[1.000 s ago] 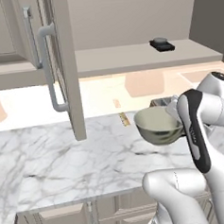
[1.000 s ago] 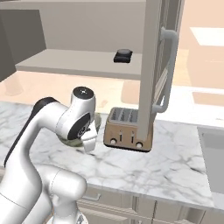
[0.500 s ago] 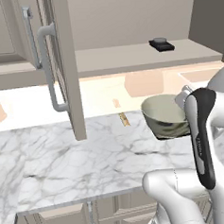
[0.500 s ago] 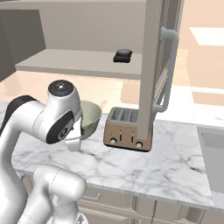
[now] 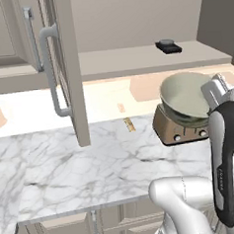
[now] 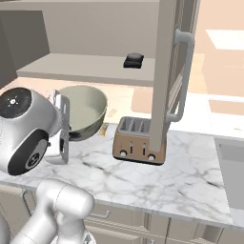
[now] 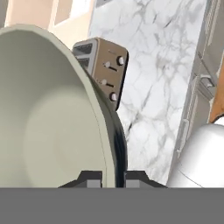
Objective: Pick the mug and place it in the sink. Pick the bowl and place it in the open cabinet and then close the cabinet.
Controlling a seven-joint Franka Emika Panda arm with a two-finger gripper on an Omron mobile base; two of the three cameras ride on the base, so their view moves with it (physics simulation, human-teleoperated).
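You've got the gripper (image 7: 113, 177) pinched narrow on the bowl (image 6: 83, 110) rim, bowl tipped and raised above the counter (image 5: 68, 167) beside the toaster (image 6: 139, 139), likely so it can reach the open cabinet (image 5: 135, 63) shelf.

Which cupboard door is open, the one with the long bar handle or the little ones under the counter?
The tall cabinet door with the long bar handle stands swung open; the base cabinets below are shut.
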